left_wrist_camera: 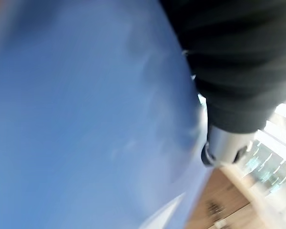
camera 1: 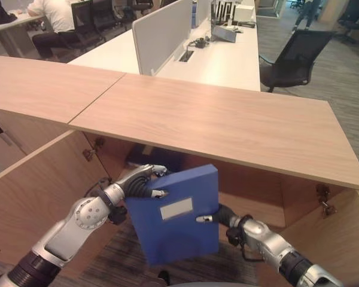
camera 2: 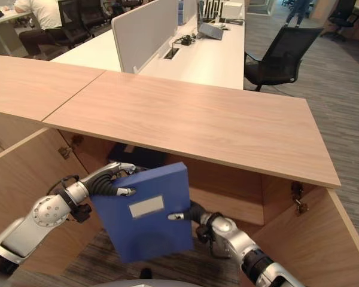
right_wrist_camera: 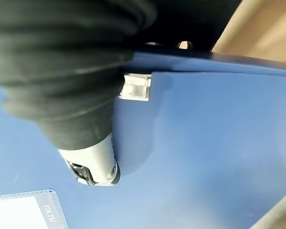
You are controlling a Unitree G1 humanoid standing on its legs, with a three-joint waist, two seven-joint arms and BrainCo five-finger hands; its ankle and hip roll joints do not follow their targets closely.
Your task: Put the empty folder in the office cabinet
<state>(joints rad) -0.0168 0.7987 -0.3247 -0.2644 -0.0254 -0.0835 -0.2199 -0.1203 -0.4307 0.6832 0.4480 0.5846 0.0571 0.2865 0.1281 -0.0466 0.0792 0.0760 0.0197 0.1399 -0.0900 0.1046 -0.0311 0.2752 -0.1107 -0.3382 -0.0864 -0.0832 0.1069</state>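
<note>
A blue box folder (camera 1: pixel 176 215) with a white label hangs tilted in front of the open office cabinet (camera 1: pixel 215 119), below its wooden top. My left hand (camera 1: pixel 137 179) grips the folder's upper left corner, fingers curled over the top edge and thumb on the front face. My right hand (camera 1: pixel 218 216) pinches the right edge, its thumb (right_wrist_camera: pixel 93 164) pressed on the blue front (right_wrist_camera: pixel 205 143) and its fingers behind. The left wrist view looks along the folder's blue face (left_wrist_camera: pixel 86 119) from very close.
The cabinet's left door (camera 1: pixel 36 191) and right door (camera 1: pixel 341 239) stand open on either side. Something dark (camera 1: pixel 152 156) lies inside at the back. Beyond the top are white desks (camera 1: pixel 227 54), a black chair (camera 1: pixel 296 57) and a seated person (camera 1: pixel 54 18).
</note>
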